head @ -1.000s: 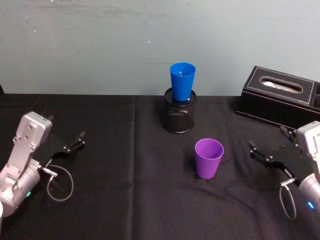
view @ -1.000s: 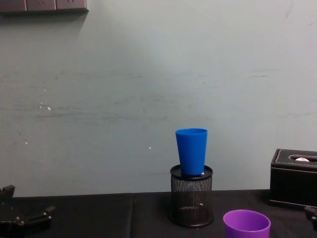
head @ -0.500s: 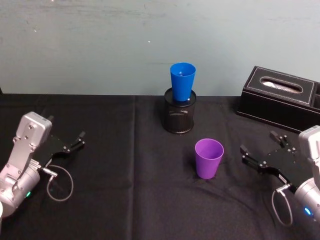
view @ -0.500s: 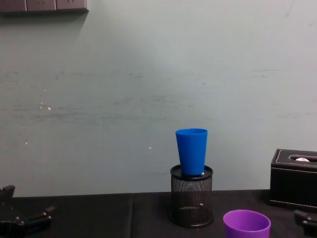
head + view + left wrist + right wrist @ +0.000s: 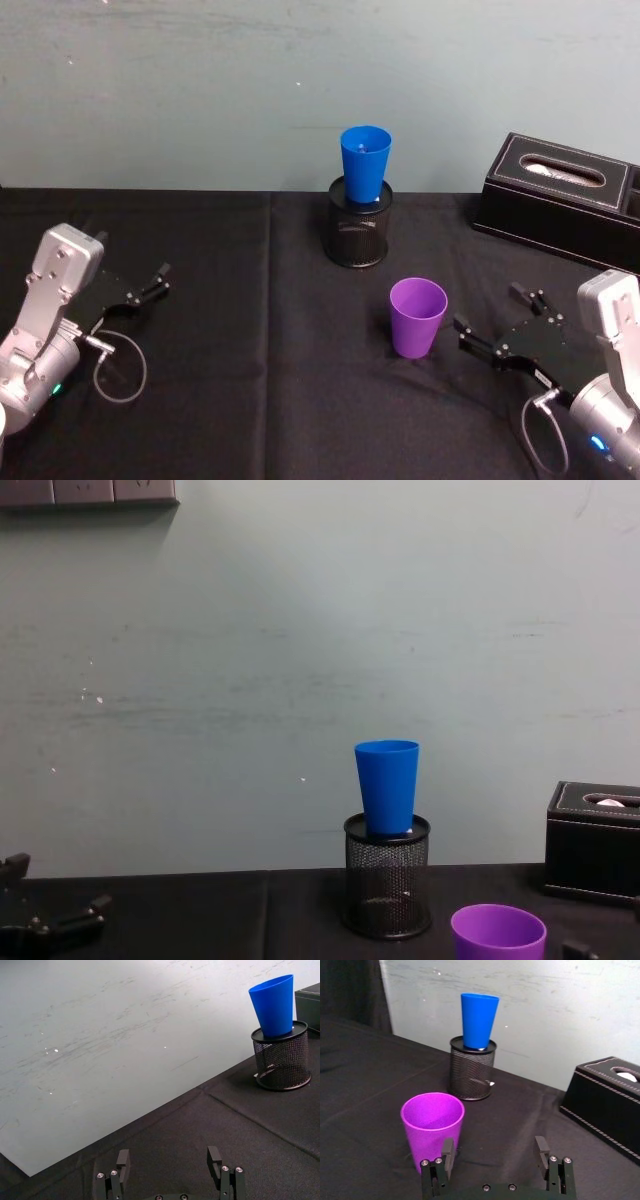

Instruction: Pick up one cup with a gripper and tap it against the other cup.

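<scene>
Purple cup (image 5: 418,316): upright, mouth up, on the black-clothed surface (image 5: 250,390). It is roughly centre and a little to the robot's right. Nothing is touching it and it looks empty from above.

Blue cup (image 5: 364,160): upright, its base resting on the flat, closed end of an upside-down black wire-mesh pen holder (image 5: 357,235). The holder stands farther back, near the wall. The purple cup is in front of the holder and slightly right of it, clearly apart from it.

Right gripper (image 5: 488,308): low over the surface, just to the right of the purple cup and pointing at it. Its jaws are spread wide and nothing is between them. In the head view the nearer fingertip is close beside the cup wall with a small gap, so there is no contact. In the right wrist view the cup sits ahead of the gripper, lined up with one finger rather than centred in the opening. A cable loop hangs under the silver wrist, and a blue light shows there.

Left gripper (image 5: 148,283): at the far left of the surface, well apart from both cups. Its jaws are also spread, and the left wrist view shows only bare cloth between the fingers.

Black tissue box (image 5: 560,205): back right on the surface, behind the right arm.
</scene>
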Controlling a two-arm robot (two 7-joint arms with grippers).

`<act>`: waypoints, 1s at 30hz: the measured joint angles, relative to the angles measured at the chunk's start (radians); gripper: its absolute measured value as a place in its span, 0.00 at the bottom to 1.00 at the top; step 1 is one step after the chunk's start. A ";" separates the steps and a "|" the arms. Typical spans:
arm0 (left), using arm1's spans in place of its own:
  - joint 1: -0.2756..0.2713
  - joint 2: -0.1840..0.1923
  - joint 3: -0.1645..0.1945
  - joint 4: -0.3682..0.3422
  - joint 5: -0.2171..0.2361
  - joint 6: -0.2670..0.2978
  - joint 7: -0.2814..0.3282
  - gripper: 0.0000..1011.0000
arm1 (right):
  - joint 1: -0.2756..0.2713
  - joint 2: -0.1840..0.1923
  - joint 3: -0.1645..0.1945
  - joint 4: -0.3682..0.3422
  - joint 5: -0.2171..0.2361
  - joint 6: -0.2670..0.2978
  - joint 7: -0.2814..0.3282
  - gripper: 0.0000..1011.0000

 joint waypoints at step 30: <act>0.000 0.000 0.000 0.000 0.000 0.000 0.000 1.00 | -0.013 -0.071 0.007 0.023 -0.027 0.001 0.116 0.99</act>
